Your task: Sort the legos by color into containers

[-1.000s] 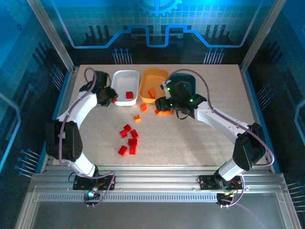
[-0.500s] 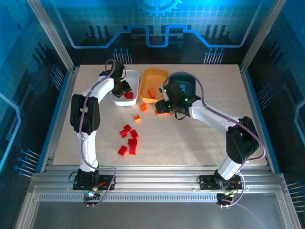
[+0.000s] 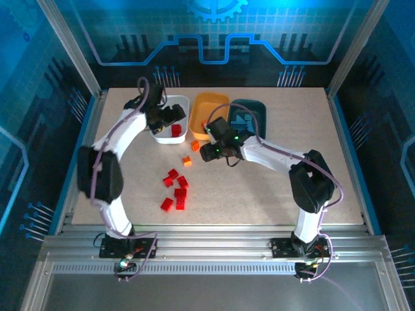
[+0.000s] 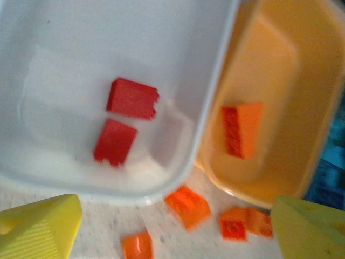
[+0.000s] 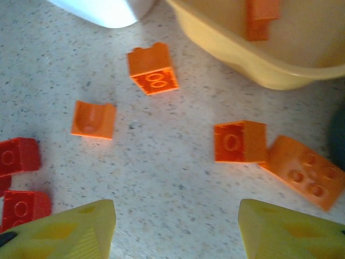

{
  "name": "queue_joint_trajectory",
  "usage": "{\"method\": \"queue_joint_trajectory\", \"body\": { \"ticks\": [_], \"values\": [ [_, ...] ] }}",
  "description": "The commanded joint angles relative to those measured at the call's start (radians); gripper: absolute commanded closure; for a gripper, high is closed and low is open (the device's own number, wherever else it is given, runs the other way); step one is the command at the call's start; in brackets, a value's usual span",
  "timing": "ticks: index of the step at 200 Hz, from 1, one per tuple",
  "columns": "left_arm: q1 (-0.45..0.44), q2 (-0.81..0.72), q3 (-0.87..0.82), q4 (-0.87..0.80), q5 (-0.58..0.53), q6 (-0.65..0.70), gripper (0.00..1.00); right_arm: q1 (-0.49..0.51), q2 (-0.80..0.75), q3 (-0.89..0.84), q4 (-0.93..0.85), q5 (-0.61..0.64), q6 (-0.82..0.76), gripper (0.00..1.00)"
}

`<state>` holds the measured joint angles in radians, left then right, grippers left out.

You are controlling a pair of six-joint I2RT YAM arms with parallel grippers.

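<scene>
In orange tub [image 4: 280,75] — a brick [image 4: 242,129], seemingly lengthwise.

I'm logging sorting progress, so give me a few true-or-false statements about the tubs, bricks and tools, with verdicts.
1. The white tub holds two red bricks. True.
2. The orange tub holds three bricks. False: one orange brick shows in it.
3. The left tool is open and empty. True.
4. Every orange piece is sorted. False: several loose orange bricks lie on the table.
5. The right tool grips a brick. False: it is open, above the loose ones.
</scene>
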<state>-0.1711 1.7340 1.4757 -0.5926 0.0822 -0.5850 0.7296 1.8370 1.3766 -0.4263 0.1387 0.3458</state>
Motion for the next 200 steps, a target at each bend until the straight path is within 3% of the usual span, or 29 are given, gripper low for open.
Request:
{"method": "queue_joint_trajectory", "body": {
  "ticks": [1,34,66,123,200],
  "values": [
    [-0.002,-0.212,-0.237,0.115,0.044,-0.012,0.01,0.028,0.066,0.060,0.006,-0.002,0.057,0.36],
    [0.010,-0.493,-0.637,0.199,0.004,-0.079,0.01,0.060,0.224,0.220,-0.036,-0.040,0.064,0.33],
    [0.027,-0.668,-0.839,0.202,0.004,-0.134,0.01,0.070,0.353,0.335,-0.091,-0.053,0.072,0.32],
    [0.053,-0.816,-0.933,0.151,0.001,-0.154,0.01,0.109,0.484,0.482,-0.183,-0.038,0.074,0.32],
    [0.058,-0.769,-0.926,0.171,0.014,-0.137,0.01,0.111,0.521,0.472,-0.150,0.010,0.086,0.48]
  ]
}}
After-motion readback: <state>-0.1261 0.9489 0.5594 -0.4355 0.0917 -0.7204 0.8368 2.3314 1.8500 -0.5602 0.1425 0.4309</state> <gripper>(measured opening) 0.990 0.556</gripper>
